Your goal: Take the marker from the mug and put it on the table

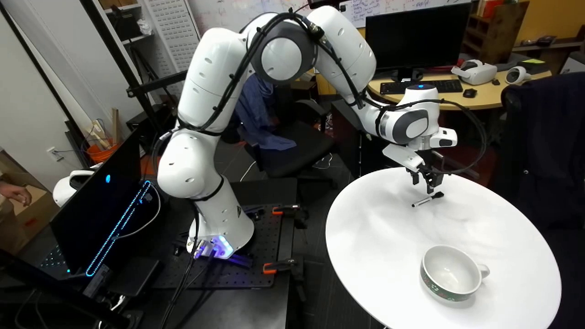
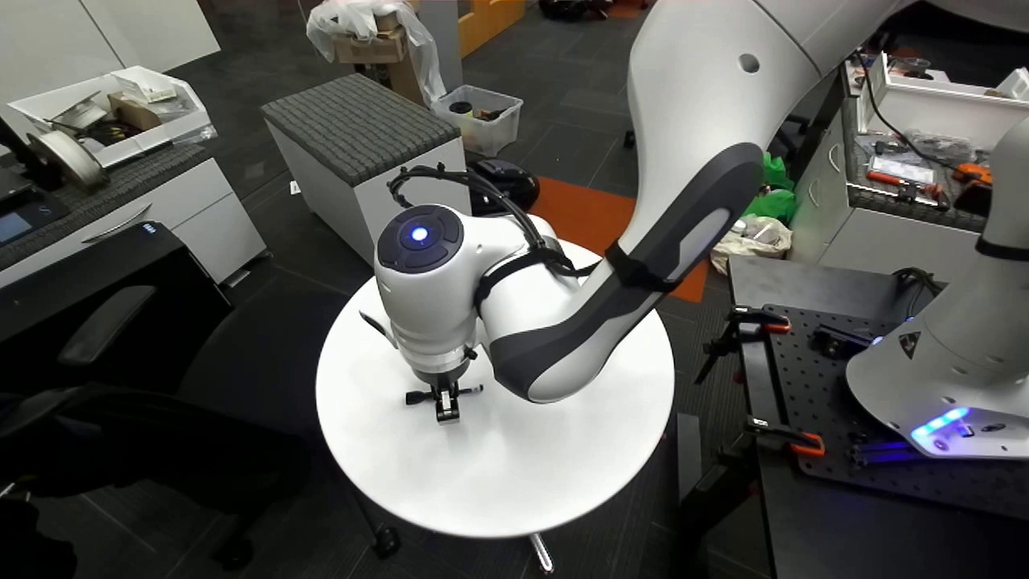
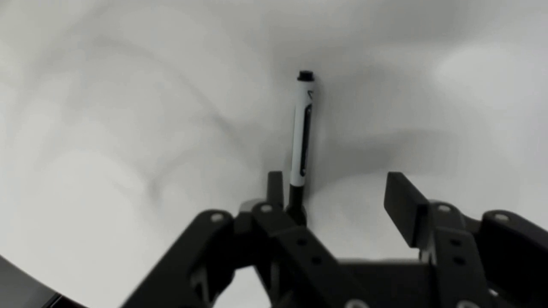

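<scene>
The claw [image 3: 335,199] is pointing down over the worktop [image 1: 379,237], its jaws standing wide apart. In the wrist view, the marker [image 3: 302,137] is lying flat on the worktop, running from upper centre to lower centre of the frame, its dark end sitting partly behind the claw; whether the two are touching, this angle is not showing clearly. In an exterior view, the mug [image 1: 451,274] is standing upright at lower right of the frame, well apart from the marker.

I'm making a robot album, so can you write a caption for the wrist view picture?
Open gripper above a white table, where a black-and-white marker lies.
</scene>
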You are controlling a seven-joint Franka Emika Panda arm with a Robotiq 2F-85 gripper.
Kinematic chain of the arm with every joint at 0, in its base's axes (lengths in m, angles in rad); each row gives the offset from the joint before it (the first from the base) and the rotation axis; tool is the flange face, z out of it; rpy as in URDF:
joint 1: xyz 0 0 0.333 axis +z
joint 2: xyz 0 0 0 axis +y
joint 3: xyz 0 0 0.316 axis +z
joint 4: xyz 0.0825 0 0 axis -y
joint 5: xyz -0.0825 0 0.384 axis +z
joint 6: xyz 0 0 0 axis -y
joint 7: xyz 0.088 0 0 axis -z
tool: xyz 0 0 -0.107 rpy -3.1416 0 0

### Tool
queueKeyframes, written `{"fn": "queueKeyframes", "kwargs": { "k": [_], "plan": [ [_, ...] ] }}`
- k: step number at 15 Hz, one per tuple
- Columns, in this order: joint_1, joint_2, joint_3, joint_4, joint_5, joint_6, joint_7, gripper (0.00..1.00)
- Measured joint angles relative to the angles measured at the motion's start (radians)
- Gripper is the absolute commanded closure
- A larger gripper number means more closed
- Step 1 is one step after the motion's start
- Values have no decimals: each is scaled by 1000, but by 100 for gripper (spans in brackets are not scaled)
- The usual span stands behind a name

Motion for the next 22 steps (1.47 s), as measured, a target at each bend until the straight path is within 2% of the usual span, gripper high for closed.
{"fn": "queueKeyframes", "kwargs": {
  "k": [2, 10, 17, 22],
  "plan": [
    [7, 0, -3, 0, 1, 0, 4, 0],
    [64, -55, -49, -22, 0, 0, 87, 0],
    [98, -213, -114, -151, -14, 18, 290, 0],
    [107, -301, -158, -246, -98, 45, 438, 0]
  ]
}}
